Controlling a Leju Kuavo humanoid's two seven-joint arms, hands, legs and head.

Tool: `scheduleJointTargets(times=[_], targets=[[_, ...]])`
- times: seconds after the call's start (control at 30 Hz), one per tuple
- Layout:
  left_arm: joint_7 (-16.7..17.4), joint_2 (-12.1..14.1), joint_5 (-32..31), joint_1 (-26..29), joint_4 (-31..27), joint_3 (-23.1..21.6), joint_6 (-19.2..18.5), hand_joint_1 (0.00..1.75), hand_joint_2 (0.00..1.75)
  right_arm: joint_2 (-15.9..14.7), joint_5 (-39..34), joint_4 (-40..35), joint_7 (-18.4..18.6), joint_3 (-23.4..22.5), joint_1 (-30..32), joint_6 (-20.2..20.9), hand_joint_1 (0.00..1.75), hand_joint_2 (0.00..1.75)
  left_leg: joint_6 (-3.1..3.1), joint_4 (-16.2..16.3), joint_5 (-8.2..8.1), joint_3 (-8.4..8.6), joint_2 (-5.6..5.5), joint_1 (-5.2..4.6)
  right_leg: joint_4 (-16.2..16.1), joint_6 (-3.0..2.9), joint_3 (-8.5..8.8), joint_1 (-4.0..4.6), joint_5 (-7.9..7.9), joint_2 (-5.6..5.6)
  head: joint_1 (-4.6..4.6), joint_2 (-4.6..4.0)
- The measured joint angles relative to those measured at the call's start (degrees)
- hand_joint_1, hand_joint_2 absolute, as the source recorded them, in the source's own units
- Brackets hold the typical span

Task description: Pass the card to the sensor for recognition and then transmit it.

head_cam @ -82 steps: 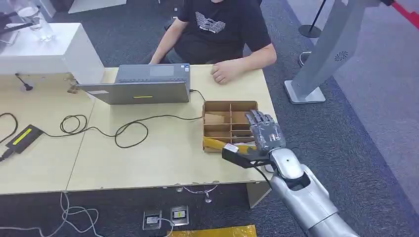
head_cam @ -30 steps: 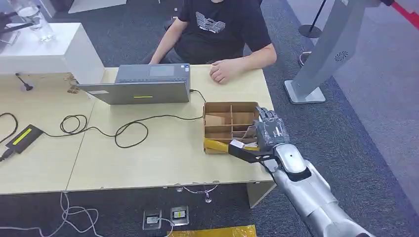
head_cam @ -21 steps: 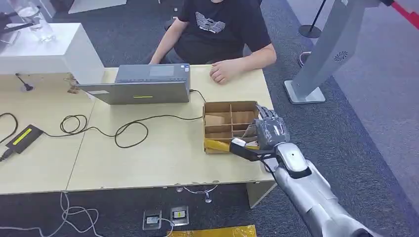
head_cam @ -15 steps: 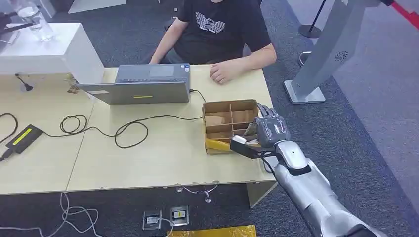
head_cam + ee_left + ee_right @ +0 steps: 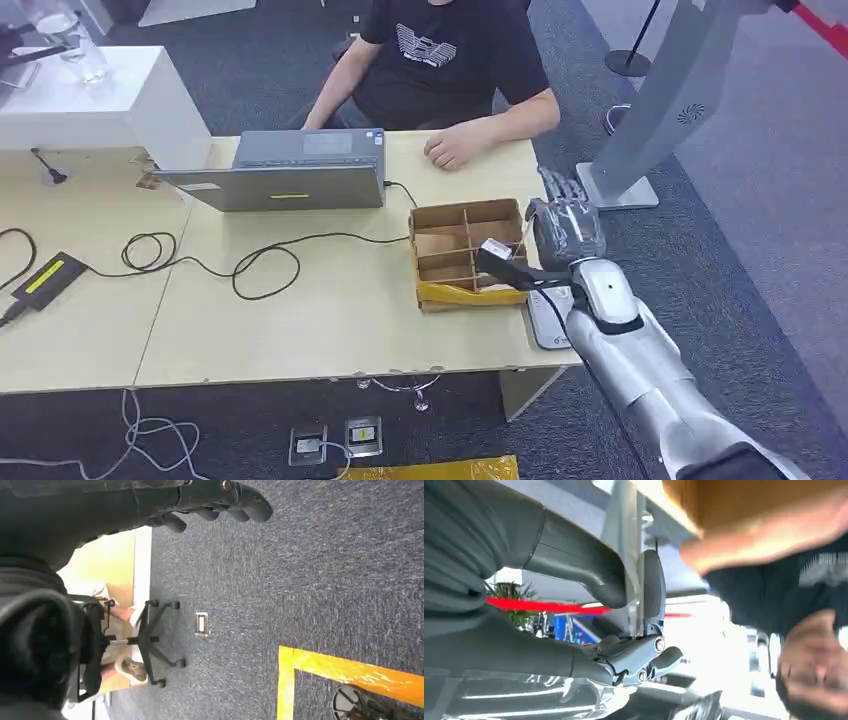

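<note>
Wooden desk [image 5: 300, 300] fills the head view's middle; my right hand [image 5: 560, 235] hovers at the divided cardboard box [image 5: 465, 250] right of centre. I can't make out a card, nor whether these fingers hold anything. Left wrist view: grey carpet [image 5: 300, 580], left hand [image 5: 215, 500] open, holding nothing. Scanning looks still ahead.

An office: desk [image 5: 300, 320], laptop [image 5: 290, 172], grey carpet [image 5: 720, 250].
</note>
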Motion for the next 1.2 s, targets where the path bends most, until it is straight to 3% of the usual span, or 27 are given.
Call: scheduleJointTargets(times=[0.33,0.57,0.73,0.9,1.2], targets=[[-1.16,0.44,-1.33,0.03,0.0,-0.02,-1.46,0.0,0.0,-1.31,-0.09,-11.87,-2.01,-4.83,0.25,-2.12,1.75,1.75,0.0,0.0,0.0,0.0,0.0,0.0,-0.01,0.0,-0.01,0.0,0.0,0.01,0.02,0.0],[-1.16,0.59,-2.12,0.0,0.0,-0.04,-2.21,0.0,0.0,-1.33,-1.53,-12.65,-4.15,-7.52,0.31,-4.48,1.75,1.75,0.0,0.0,0.0,-0.01,0.01,0.0,-0.01,0.0,-0.01,0.0,0.0,0.01,0.02,0.0],[-1.62,0.74,-2.51,-0.05,0.0,-0.09,-2.84,0.0,0.0,-1.31,-1.92,-11.29,-4.77,-8.81,-0.67,-5.62,1.75,1.75,0.0,0.0,0.0,-0.03,0.0,0.0,0.0,0.0,-0.02,0.0,0.0,0.0,0.02,0.0],[-3.52,1.03,-3.41,-0.1,0.0,-0.66,-3.85,0.0,0.0,-1.24,-2.58,-5.0,-5.59,-9.64,-4.81,-8.91,1.75,1.75,0.0,0.0,0.0,-0.03,0.0,0.0,0.0,0.0,-0.01,0.0,0.0,0.0,0.02,0.0],[-4.04,1.4,-3.58,-0.17,0.0,-1.05,-4.39,0.0,0.0,-0.17,-2.51,2.43,-5.84,-9.68,-8.26,-9.62,1.75,1.75,0.0,0.0,0.0,-0.05,-0.01,0.01,0.01,0.0,-0.02,0.0,0.0,0.0,0.02,0.0]])
